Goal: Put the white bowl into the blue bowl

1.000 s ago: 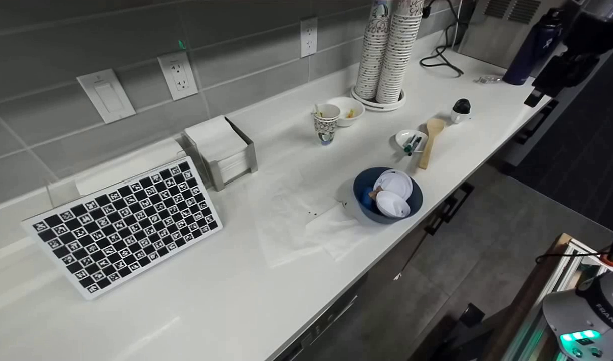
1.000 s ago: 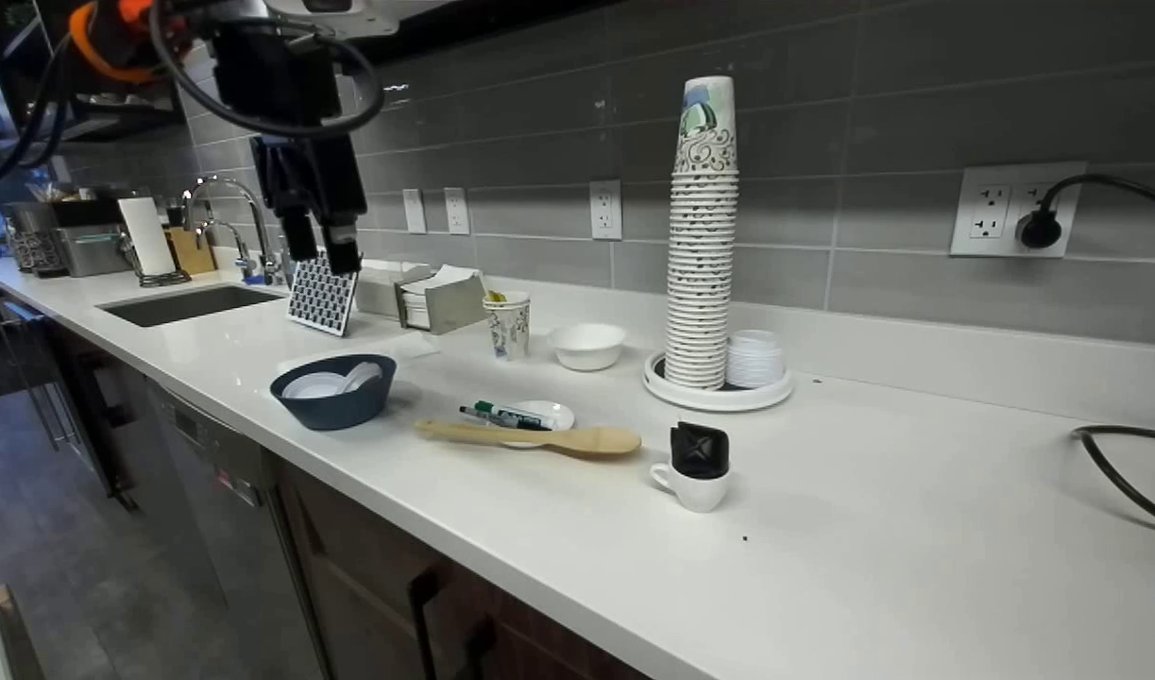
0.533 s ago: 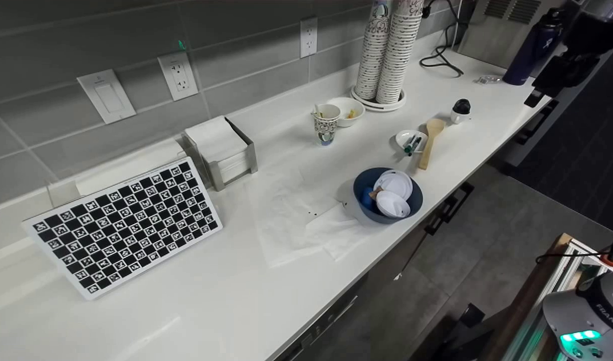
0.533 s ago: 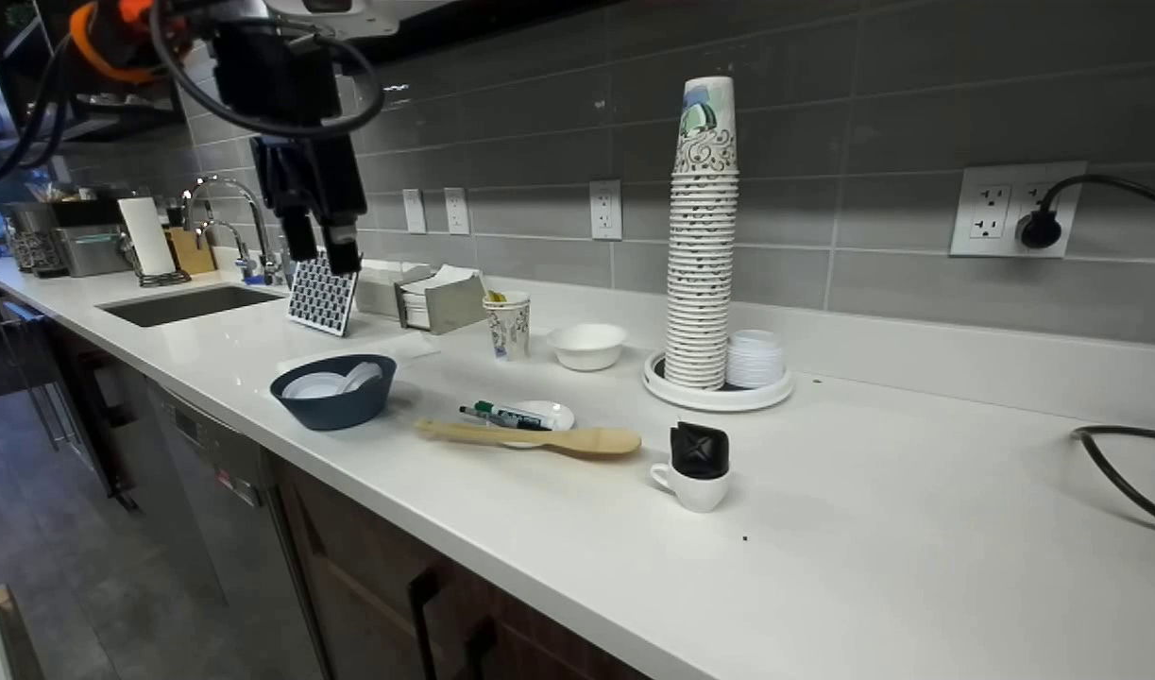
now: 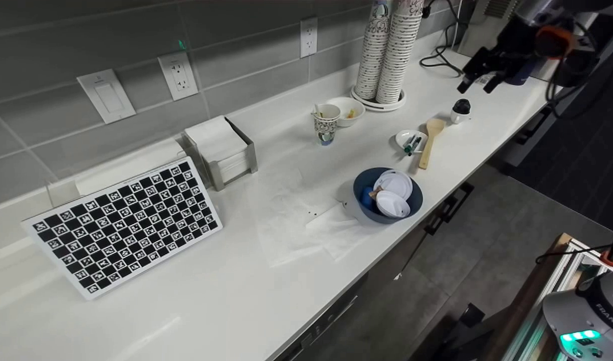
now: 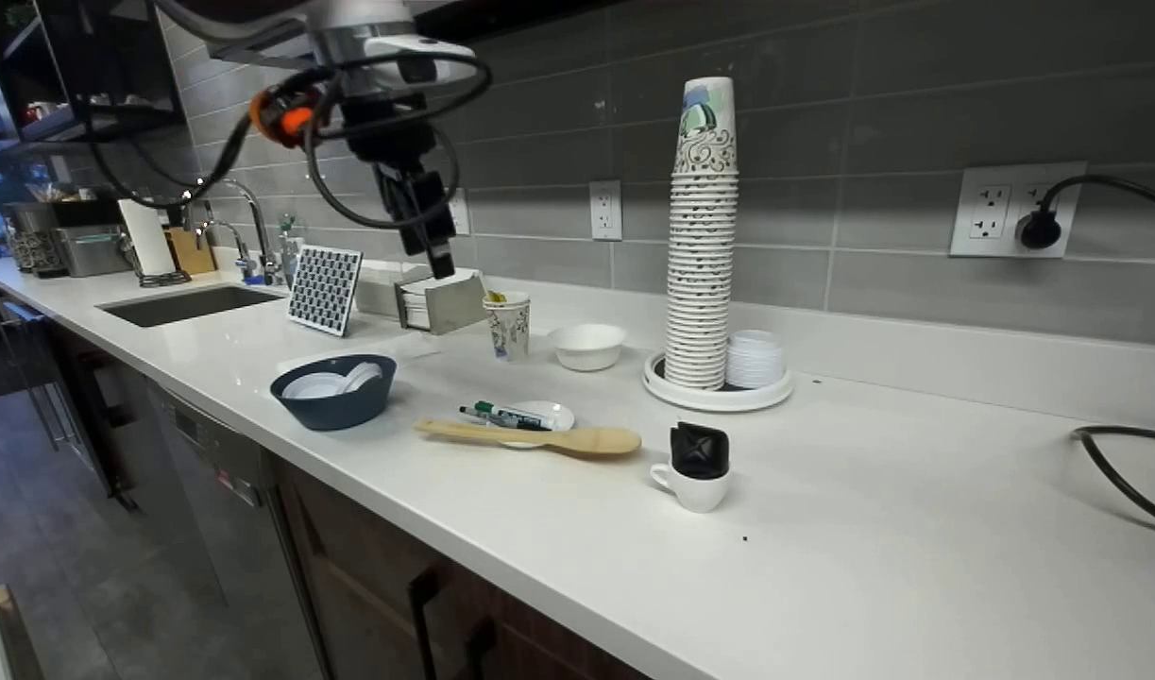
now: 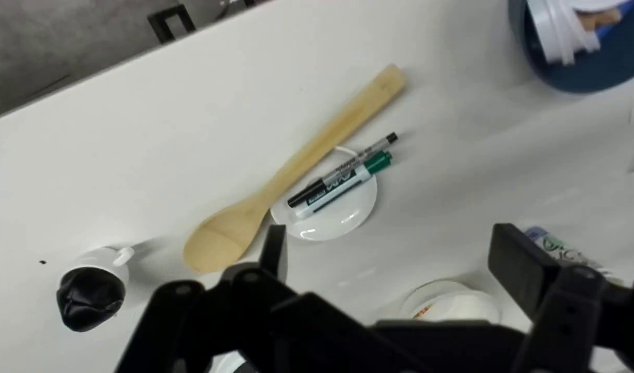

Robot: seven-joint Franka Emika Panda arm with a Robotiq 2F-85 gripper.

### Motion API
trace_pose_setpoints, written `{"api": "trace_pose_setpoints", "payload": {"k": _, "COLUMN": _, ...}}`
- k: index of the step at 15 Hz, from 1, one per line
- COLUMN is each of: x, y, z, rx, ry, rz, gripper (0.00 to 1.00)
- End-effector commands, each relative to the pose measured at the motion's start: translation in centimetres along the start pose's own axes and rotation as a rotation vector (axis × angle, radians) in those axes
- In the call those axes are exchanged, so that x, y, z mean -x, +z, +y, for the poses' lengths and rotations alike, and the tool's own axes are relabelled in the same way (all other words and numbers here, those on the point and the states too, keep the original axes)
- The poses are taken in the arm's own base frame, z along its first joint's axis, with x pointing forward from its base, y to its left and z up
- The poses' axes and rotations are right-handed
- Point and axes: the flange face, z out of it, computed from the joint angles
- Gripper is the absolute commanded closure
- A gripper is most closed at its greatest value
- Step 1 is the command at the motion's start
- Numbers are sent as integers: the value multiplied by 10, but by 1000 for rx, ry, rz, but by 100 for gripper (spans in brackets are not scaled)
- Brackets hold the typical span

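The white bowl [image 5: 347,104] stands at the back of the counter, behind a paper cup. It holds something small, yellow and red. It also shows in another exterior view [image 6: 587,349] and, partly hidden by my gripper, in the wrist view [image 7: 459,305]. The blue bowl [image 5: 362,181] stands near the counter's front edge, with white lids or cups, something blue and something brown inside. It also shows in another exterior view [image 6: 336,412] and at the wrist view's top right [image 7: 581,80]. My gripper [image 5: 476,88] is open and empty, high above the counter; its fingers [image 7: 392,254] are wide apart.
A paper cup [image 5: 326,125] stands close beside the white bowl. Tall cup stacks [image 6: 702,274] stand on a round tray. A wooden spoon [image 7: 301,160], a small white dish [image 7: 342,220] with markers and a white cup [image 6: 698,493] holding something black lie nearer the front edge.
The arm was still at first. Since half a second ago, my gripper has moved left in an exterior view, over the counter, and turned so both fingers show apart. The objects have not moved.
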Motion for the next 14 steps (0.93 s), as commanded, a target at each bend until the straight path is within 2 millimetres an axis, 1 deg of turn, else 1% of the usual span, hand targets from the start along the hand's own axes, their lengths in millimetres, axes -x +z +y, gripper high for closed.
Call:
{"api": "trace_pose_setpoints", "payload": {"k": 1, "x": -66, "y": 45, "z": -33, "rx": 8, "ry": 95, "rz": 11, "gripper": 0}}
{"api": "trace_pose_setpoints", "payload": {"k": 3, "x": -93, "y": 70, "z": -57, "rx": 22, "ry": 82, "rz": -10, "gripper": 0}}
{"api": "trace_pose_setpoints", "payload": {"k": 6, "x": -127, "y": 106, "z": -96, "rx": 21, "ry": 22, "rz": -64, "gripper": 0}}
{"api": "trace_pose_setpoints", "payload": {"k": 7, "x": -98, "y": 89, "z": -73, "rx": 42, "ry": 31, "rz": -28, "gripper": 0}}
{"api": "trace_pose_setpoints", "payload": {"k": 8, "x": -108, "y": 100, "z": -84, "rx": 41, "ry": 18, "rz": -40, "gripper": 0}}
{"api": "trace_pose_setpoints", "payload": {"k": 10, "x": -120, "y": 114, "z": -95, "rx": 41, "ry": 6, "rz": -53, "gripper": 0}}
{"api": "trace_pose_setpoints", "payload": {"k": 11, "x": -123, "y": 115, "z": -96, "rx": 42, "ry": 7, "rz": -54, "gripper": 0}}
{"api": "trace_pose_setpoints", "payload": {"k": 14, "x": -126, "y": 111, "z": -95, "rx": 42, "ry": 9, "rz": -51, "gripper": 0}}
